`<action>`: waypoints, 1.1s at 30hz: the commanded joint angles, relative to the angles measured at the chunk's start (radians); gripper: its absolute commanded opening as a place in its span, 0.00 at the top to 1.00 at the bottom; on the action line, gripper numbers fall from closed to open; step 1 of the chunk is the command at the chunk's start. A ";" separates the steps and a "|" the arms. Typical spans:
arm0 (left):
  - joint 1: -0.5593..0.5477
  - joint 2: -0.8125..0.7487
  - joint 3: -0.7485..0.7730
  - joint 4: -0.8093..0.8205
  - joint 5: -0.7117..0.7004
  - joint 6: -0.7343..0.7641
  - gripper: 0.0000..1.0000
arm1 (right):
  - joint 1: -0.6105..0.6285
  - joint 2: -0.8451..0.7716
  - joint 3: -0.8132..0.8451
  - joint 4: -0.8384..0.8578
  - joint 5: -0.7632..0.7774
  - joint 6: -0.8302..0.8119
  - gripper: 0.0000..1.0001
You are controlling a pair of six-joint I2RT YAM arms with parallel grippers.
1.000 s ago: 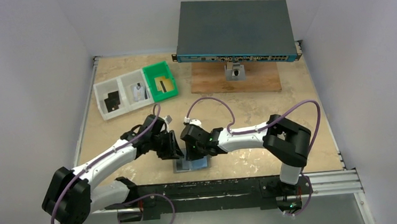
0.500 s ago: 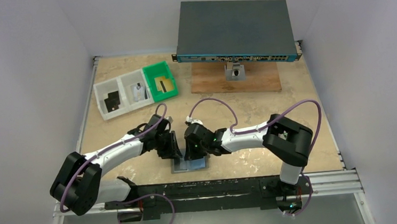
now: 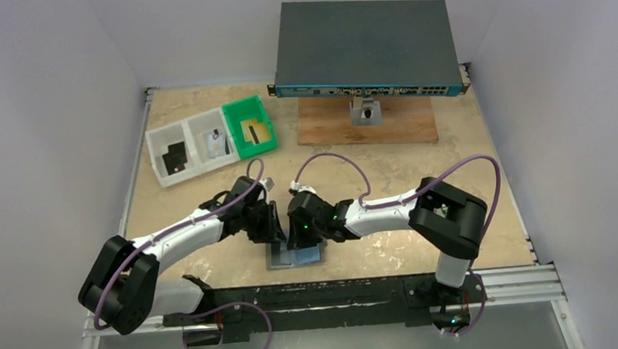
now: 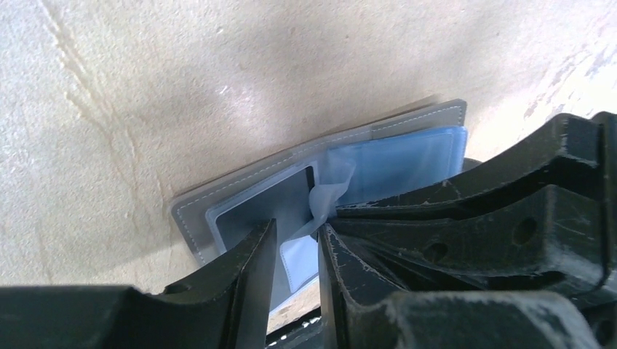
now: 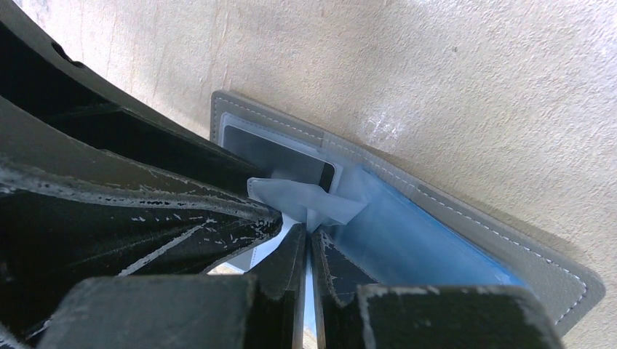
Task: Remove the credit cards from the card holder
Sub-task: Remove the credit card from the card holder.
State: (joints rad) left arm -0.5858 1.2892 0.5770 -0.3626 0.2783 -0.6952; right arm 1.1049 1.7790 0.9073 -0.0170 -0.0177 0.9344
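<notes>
**A:** Anything move?

**B:** Yeah, left arm slid closer. Left pincer sat part-open over the dark card; right pincer pinched the clear pocket. Card holder lay open on the counter, nothing out yet.

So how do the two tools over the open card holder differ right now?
The left tool has fingers apart, a gap between them; the right tool is pinched shut on a clear pocket flap. The left tool sits at the dark card; the right tool beside it, toward the blue pockets. Both reach down onto the open card holder.
</notes>
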 commanded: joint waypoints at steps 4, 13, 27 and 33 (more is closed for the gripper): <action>-0.004 0.003 0.033 0.130 0.055 0.032 0.78 | 0.012 0.068 -0.059 -0.128 0.023 -0.022 0.96; -0.005 -0.004 0.039 0.099 0.044 0.011 1.00 | 0.008 0.010 -0.052 -0.135 0.035 -0.027 0.91; -0.006 -0.056 0.091 -0.013 0.096 -0.018 0.99 | 0.009 -0.211 0.030 -0.229 0.065 -0.064 0.53; -0.024 -0.045 0.100 0.019 0.135 -0.037 0.84 | 0.008 -0.257 0.024 -0.269 0.107 -0.054 0.52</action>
State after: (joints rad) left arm -0.5938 1.2522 0.6346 -0.3740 0.3637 -0.7052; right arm 1.1080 1.5665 0.8993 -0.2379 0.0364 0.8883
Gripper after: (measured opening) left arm 0.121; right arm 0.474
